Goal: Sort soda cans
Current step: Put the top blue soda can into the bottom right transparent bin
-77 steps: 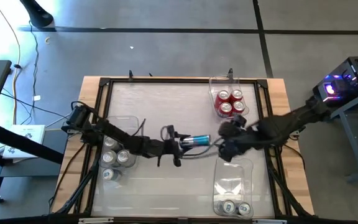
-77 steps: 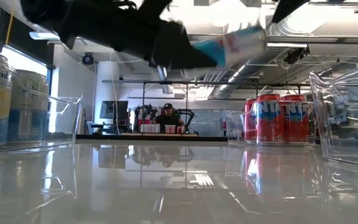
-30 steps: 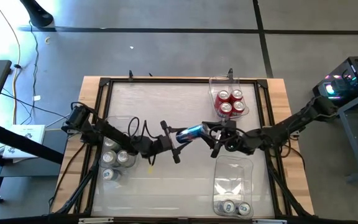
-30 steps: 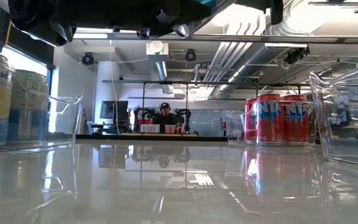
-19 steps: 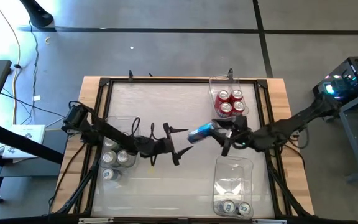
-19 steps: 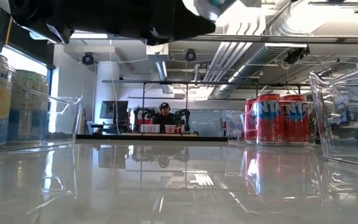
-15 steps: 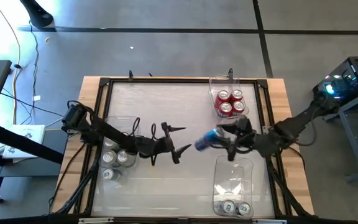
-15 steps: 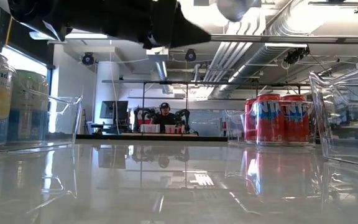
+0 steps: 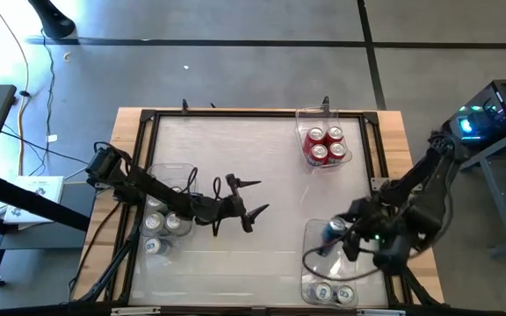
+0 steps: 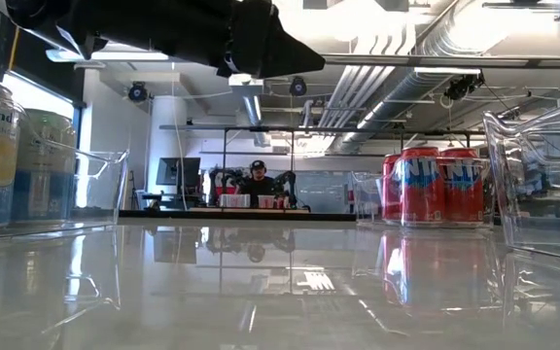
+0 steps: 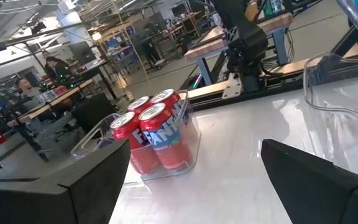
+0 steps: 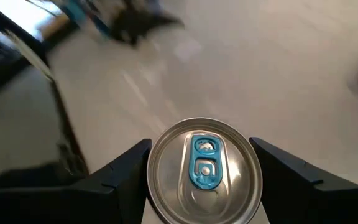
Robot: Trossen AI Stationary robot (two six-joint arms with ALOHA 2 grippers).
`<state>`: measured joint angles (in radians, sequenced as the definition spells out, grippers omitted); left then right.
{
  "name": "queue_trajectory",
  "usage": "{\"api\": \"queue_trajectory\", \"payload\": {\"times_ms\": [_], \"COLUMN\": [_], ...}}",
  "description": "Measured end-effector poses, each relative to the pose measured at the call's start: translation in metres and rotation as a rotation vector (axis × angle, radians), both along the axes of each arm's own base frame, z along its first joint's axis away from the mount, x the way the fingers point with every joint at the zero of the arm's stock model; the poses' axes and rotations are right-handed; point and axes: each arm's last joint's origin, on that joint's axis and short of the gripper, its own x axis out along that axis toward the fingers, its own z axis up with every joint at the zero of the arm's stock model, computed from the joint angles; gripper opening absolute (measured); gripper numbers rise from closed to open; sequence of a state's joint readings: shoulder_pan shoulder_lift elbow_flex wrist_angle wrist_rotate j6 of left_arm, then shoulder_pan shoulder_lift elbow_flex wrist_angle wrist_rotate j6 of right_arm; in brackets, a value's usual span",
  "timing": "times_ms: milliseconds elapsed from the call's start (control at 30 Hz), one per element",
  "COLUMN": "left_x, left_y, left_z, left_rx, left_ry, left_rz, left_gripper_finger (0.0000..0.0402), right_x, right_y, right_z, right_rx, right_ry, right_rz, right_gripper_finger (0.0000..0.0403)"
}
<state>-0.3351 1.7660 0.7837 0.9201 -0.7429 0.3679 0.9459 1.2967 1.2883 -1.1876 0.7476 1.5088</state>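
While the right gripper hangs over the clear rectangular plastic bin at the table's near right, a blue soda can with a silver top sits clamped between its fingers. At mid-table the left gripper is spread wide, holding nothing.

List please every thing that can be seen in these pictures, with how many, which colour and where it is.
Red soda cans: four, red, in the clear bin at the table's far right.
Silver soda cans: at least four, silver-grey, in the clear bin at the left side.
Blue soda cans: two, silver tops, in the near end of the clear bin at the near right.
Blue soda can: one, blue, held over that near right bin.
Table: one, pale top, wooden edge.
Persons: at least two, far in the room behind.
Left gripper: open, empty, over the table's middle.
Right gripper: shut on the blue soda can.
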Motion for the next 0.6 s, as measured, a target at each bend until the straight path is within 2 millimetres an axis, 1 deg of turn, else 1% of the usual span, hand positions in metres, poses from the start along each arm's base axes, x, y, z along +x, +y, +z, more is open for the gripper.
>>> {"api": "queue_trajectory", "payload": {"times_ms": [133, 233, 400, 500, 600], "left_x": [0.000, 0.000, 0.000, 0.000, 0.000], "left_y": [0.000, 0.000, 0.000, 0.000, 0.000], "left_z": [0.000, 0.000, 0.000, 0.000, 0.000], "left_rx": [0.000, 0.000, 0.000, 0.000, 0.000], "left_ry": [0.000, 0.000, 0.001, 0.001, 0.001], "left_rz": [0.000, 0.000, 0.001, 0.001, 0.001], "left_gripper_finger": [0.0358, 0.0358, 0.0358, 0.0358, 0.0358], "right_x": [-0.010, -0.014, -0.013, -0.013, -0.015], "right_y": [0.017, 0.033, 0.062, 0.073, 0.080], "right_z": [-0.019, -0.031, -0.056, -0.070, -0.080], "right_rx": [0.009, -0.004, -0.051, -0.077, -0.108], "right_ry": [0.109, 0.115, 0.143, 0.174, 0.178], "right_rz": [-0.051, -0.049, -0.011, -0.008, -0.007], "right_gripper_finger": [0.0229, 0.0229, 0.0229, 0.0229, 0.0229]}}
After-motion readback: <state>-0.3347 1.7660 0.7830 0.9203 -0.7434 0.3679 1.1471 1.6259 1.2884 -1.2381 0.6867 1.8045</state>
